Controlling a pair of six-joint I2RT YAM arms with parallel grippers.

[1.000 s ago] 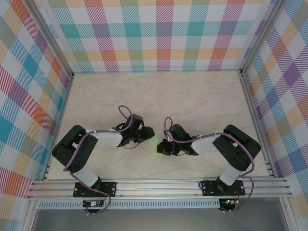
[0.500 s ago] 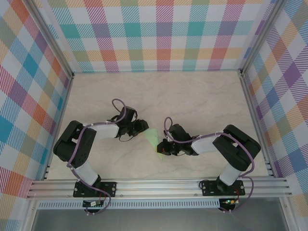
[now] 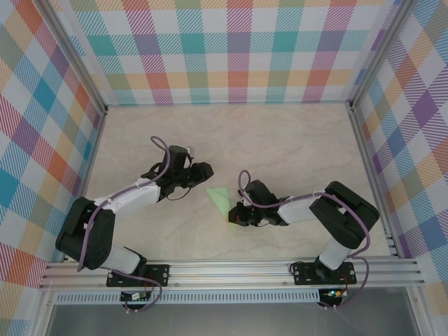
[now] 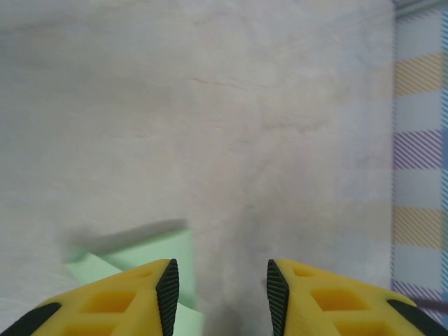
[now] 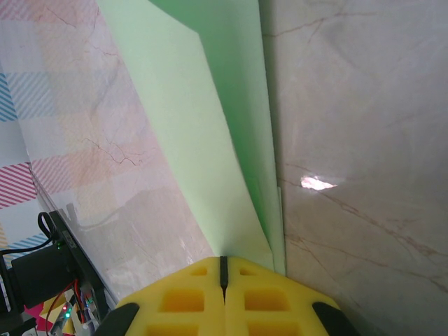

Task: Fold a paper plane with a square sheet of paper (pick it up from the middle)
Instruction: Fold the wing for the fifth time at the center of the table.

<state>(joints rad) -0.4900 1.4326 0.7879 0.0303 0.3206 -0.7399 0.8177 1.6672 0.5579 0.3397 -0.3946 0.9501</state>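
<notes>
Pinching the narrow near end of the folded sheet of paper [image 3: 220, 201], the right gripper [image 3: 236, 218] holds its jaws shut on it mid-table [image 3: 294, 140]; the thin, pale-green layered wedge widens away toward the far left, where the left gripper [image 3: 201, 171] hovers half-open and empty, near its wide end

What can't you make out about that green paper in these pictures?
Top view: paper too small to count its folds; the right gripper covers it just above its near tip.
Left wrist view: blurred, and the left gripper hides the paper's lower part.
Right wrist view: the top edge cuts the paper off.
</notes>
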